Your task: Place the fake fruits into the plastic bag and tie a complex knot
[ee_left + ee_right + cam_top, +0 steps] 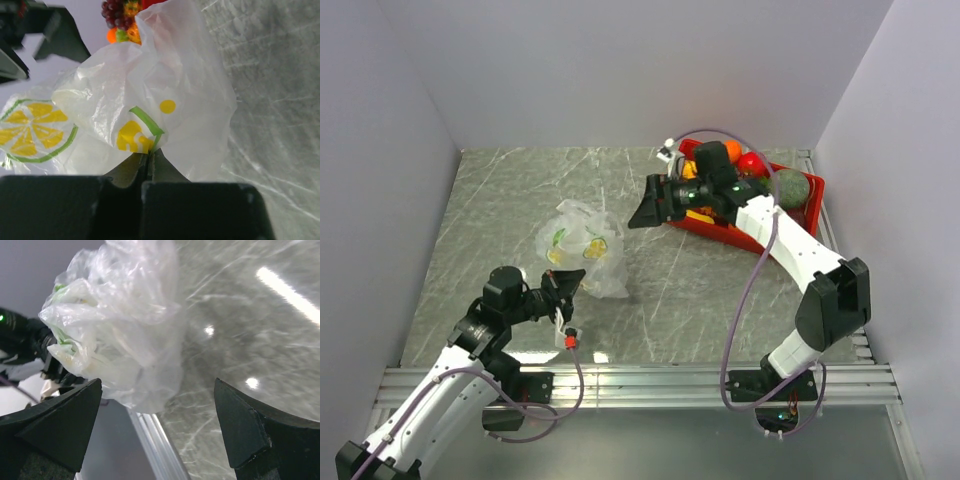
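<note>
Left of centre on the grey marbled bench (500,200) sits the crumpled transparent plastic bag (582,245), printed with lemon slices. Its near edge is pinched in the closed left gripper (149,161). The right gripper (642,203) hovers empty, jaws spread wide, between the bag and the red rectangular tray (705,231) at far right, where the glossy fake fruits (790,187) lie.

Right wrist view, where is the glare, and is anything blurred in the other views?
Right wrist view: a bright streak and two smaller spots of glare on the table, whitish glints on the plastic bag. Left wrist view: the left claw is dark and soft, the grapes slightly blurred. Top external view: even light, soft shadows.
</note>
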`<state>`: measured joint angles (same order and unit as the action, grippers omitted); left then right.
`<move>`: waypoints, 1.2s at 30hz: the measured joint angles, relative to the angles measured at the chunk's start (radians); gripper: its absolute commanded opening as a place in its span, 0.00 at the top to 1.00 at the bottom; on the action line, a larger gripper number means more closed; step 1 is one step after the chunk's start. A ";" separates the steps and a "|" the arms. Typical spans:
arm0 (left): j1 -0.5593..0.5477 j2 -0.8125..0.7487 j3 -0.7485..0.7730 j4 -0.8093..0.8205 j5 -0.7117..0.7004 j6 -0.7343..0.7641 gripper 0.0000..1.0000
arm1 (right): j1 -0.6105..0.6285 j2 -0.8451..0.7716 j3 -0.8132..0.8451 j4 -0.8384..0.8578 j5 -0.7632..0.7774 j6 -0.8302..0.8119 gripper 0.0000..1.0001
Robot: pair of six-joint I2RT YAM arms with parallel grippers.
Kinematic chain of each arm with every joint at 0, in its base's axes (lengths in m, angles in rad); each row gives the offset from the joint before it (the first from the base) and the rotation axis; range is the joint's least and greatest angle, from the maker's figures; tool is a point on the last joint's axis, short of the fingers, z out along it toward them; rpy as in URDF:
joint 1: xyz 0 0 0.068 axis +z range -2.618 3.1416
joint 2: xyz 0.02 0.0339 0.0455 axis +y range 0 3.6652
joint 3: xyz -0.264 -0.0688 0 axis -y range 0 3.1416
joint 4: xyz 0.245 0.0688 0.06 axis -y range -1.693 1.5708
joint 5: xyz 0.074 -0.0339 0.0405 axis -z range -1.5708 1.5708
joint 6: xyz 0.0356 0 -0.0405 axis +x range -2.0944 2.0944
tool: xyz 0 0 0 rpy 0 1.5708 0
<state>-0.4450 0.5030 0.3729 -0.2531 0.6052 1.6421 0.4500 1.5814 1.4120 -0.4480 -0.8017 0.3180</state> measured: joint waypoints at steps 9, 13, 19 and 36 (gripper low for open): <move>-0.005 -0.027 -0.015 -0.001 0.008 0.172 1.00 | 0.111 0.104 0.024 0.030 -0.065 0.032 0.00; -0.006 -0.013 -0.015 -0.007 0.016 0.217 1.00 | 0.113 0.127 0.051 0.051 -0.076 0.078 0.00; -0.006 0.012 -0.018 0.008 0.025 0.231 1.00 | 0.117 0.150 0.131 0.082 -0.092 0.091 1.00; -0.010 -0.163 -0.112 -0.181 -0.139 0.073 1.00 | -0.193 -0.007 0.179 0.156 -0.196 0.101 1.00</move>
<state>-0.4553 0.3397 0.2611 -0.4343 0.4664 1.7149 0.2573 1.5745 1.5909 -0.2924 -0.9981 0.4194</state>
